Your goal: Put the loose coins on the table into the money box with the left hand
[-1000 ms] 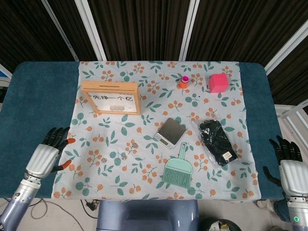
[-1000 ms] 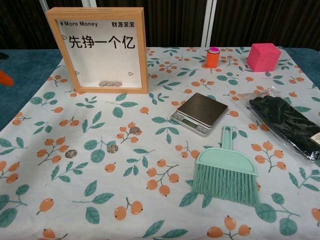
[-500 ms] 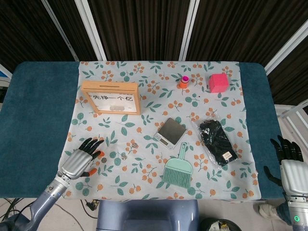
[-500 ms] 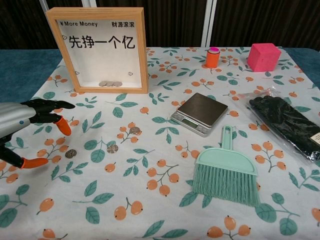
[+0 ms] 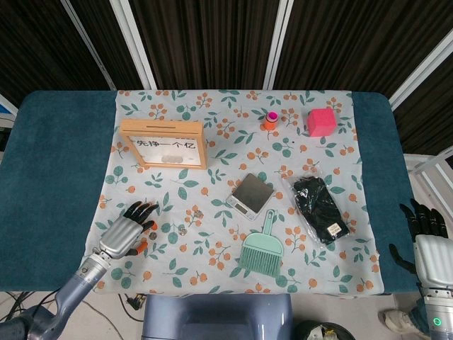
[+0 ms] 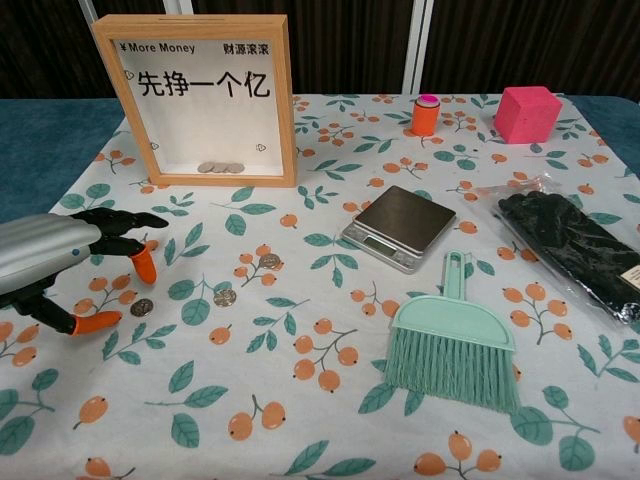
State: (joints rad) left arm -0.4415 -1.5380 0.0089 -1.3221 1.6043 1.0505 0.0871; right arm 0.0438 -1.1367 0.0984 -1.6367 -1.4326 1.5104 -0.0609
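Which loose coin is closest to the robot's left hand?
The leftmost coin, lying right between the left hand's orange fingertips. The other two coins sit farther right.

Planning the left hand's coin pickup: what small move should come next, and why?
Probably lower the left hand onto the nearest coin. The hand hovers open beside it, holding nothing, and its fingertips bracket it.

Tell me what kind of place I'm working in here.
Probably an indoor test or demo setup, not a home: a table with a floral cloth, dark slatted panels behind, and unrelated props such as a money box, a small scale and a hand brush.
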